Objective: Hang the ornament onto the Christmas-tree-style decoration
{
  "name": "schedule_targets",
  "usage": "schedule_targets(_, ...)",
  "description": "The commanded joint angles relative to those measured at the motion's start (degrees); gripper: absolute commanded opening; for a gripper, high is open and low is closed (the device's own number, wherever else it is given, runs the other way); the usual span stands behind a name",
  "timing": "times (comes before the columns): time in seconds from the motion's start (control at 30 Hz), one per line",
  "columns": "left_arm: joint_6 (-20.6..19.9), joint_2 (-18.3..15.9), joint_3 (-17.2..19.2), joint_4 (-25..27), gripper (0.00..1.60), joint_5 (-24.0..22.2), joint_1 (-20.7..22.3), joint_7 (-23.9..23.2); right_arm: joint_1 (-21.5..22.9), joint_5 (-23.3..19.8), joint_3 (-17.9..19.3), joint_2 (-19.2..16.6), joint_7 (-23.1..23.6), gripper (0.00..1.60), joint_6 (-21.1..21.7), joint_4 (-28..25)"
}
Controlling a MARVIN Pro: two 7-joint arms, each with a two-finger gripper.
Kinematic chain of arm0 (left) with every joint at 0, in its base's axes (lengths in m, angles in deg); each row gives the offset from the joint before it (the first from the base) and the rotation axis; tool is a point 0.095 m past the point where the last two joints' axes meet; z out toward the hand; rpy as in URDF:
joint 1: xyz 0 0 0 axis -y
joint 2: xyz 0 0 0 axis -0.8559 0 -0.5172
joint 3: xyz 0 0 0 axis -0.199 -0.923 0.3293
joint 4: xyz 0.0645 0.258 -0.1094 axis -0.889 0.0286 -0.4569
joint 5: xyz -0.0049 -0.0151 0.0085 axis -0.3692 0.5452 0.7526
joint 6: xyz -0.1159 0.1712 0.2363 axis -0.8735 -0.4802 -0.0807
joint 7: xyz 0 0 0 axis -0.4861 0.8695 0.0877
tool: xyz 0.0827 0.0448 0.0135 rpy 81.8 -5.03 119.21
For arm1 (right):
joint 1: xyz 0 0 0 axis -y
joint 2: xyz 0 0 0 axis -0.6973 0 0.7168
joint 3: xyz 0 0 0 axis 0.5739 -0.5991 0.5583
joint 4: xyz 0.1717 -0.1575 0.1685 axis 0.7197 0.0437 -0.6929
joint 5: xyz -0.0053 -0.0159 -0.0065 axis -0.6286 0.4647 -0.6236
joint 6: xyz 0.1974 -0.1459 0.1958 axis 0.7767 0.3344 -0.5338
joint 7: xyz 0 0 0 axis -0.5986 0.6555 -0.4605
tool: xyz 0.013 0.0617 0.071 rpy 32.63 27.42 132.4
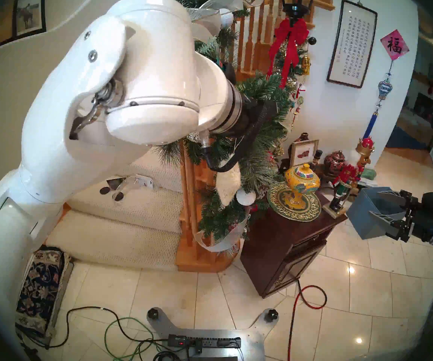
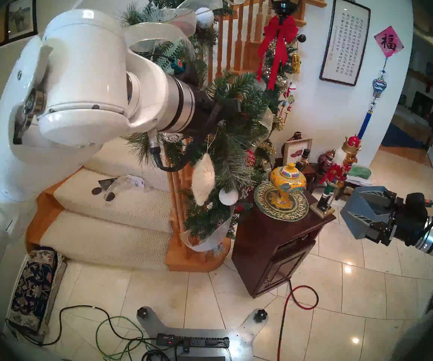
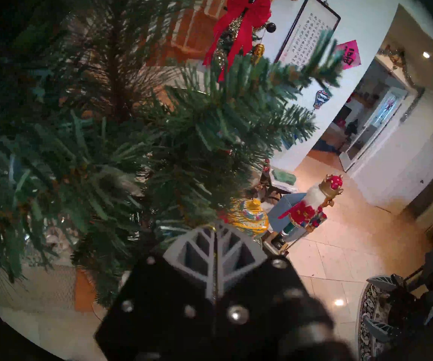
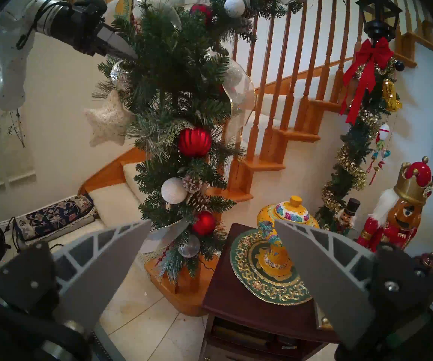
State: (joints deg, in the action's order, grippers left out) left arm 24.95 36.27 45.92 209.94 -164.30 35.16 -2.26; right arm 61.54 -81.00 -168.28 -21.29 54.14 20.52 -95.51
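Right wrist view shows our left gripper (image 4: 132, 56) pinched shut on the gold string, deep in the garland (image 4: 173, 74); the star (image 4: 107, 120) dangles on its left side. We should settle the loop over a sprig before letting go. Our right gripper (image 4: 211, 230) waits, spread wide and empty.

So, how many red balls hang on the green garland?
3 in the right wrist view: one near the top, a ribbed one at mid-height, one near the bottom. Needles may hide others.
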Motion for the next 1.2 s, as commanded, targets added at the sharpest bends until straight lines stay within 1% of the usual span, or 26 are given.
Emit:
schedule_targets(0.0, -0.1, 0.8, 0.0, 0.0, 0.00, 0.8, 1.2, 0.3, 0.3, -0.1, 0.1, -0.1, 6.4, 1.60, 0.0, 0.0)
schedule_targets(0.17, -0.3, 1.0, -0.1, 0.0, 0.00, 1.0, 1.2, 0.2, 0.3, 0.1, 0.1, -0.1, 5.9, 1.60, 0.0, -0.1)
schedule_targets(0.23, -0.4, 1.1, -0.1, 0.0, 0.00, 1.1, 1.2, 0.2, 0.3, -0.1, 0.1, -0.1, 6.5, 1.60, 0.0, 0.0)
schedule_targets(0.27, -0.4, 1.1, -0.1, 0.0, 0.00, 1.1, 1.2, 0.2, 0.2, 0.2, 0.1, -0.1, 5.4, 1.60, 0.0, -0.1)
schedule_targets(0.3, -0.4, 1.1, -0.2, 0.0, 0.00, 1.2, 1.2, 0.2, 0.3, -0.1, 0.1, -0.1, 6.5, 1.60, 0.0, 0.0)
schedule_targets(0.4, -0.6, 1.2, -0.2, -0.1, 0.00, 1.3, 1.3, 0.1, 0.3, -0.1, 0.1, -0.1, 6.6, 1.60, 0.0, 0.0)
schedule_targets(0.43, -0.6, 1.3, -0.2, -0.1, 0.00, 1.4, 1.3, 0.0, 0.2, 0.1, 0.1, -0.1, 5.6, 1.60, 0.0, -0.1)
schedule_targets(0.5, -0.7, 1.5, -0.3, -0.3, 0.00, 1.6, 1.3, -0.1, 0.3, -0.1, 0.1, -0.1, 6.4, 1.60, 0.0, 0.0)
schedule_targets(0.57, -0.8, 1.6, -0.3, -0.3, 0.00, 1.7, 1.4, -0.1, 0.2, 0.1, 0.1, -0.1, 5.6, 1.60, 0.0, -0.1)
schedule_targets(0.63, -0.8, 1.7, -0.4, -0.5, 0.00, 1.9, 1.4, -0.1, 0.3, 0.0, 0.1, -0.1, 6.1, 1.60, 0.0, 0.0)
schedule_targets(0.67, -0.8, 1.8, -0.4, -0.8, 0.00, 2.1, 1.5, -0.1, 0.4, -0.5, 0.1, -0.2, 8.1, 1.60, 0.0, 0.2)
schedule_targets(0.7, -0.9, 1.9, -0.5, -1.0, 0.00, 2.1, 1.5, -0.2, 0.3, -0.1, 0.1, -0.1, 6.4, 1.60, 0.0, 0.0)
schedule_targets(0.73, -0.9, 2.1, -0.6, -1.2, 0.00, 2.2, 1.5, -0.2, 0.3, 0.0, 0.1, -0.1, 6.1, 1.60, 0.0, 0.0)
schedule_targets(1.17, -1.3, 3.4, -1.2, -3.6, 0.00, 3.2, 2.0, -0.5, 0.3, -0.1, 0.1, -0.1, 6.0, 1.60, 0.0, 0.0)
